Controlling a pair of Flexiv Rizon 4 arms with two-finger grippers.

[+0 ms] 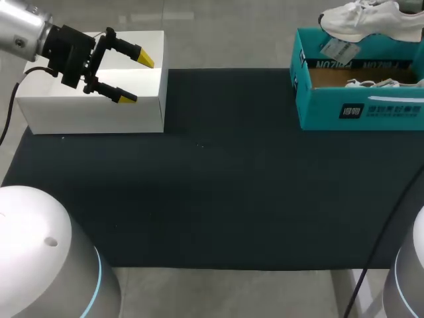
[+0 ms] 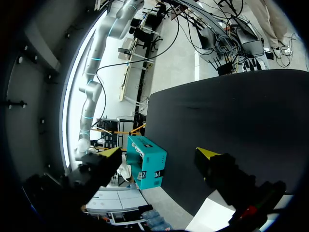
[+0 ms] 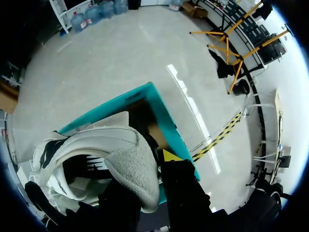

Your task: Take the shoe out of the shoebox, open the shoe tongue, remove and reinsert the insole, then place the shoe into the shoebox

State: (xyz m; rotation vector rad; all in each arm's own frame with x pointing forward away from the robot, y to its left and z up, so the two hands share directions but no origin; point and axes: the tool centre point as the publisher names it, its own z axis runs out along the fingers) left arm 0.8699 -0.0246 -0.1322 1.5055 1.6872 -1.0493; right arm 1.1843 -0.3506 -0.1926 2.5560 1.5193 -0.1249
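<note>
Gripping the white shoe (image 3: 120, 154) above the teal shoebox (image 1: 358, 112), right tool (image 3: 145, 180); left tool (image 1: 136, 78) spread wide.

shoe (image 1: 371, 20): upper part cut by the head view's edge.
shoebox (image 1: 358, 109): right end outside the head view.
right gripper (image 3: 147, 175): one yellow tip hidden behind the shoe's heel.

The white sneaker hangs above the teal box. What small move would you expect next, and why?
Probably the right jaws should lower the white mesh sneaker into the open teal cardboard shoebox. They hold it in the air above the box, while the left jaws hover open, far off, over the white box. The task ends with the shoe in the shoebox.
</note>
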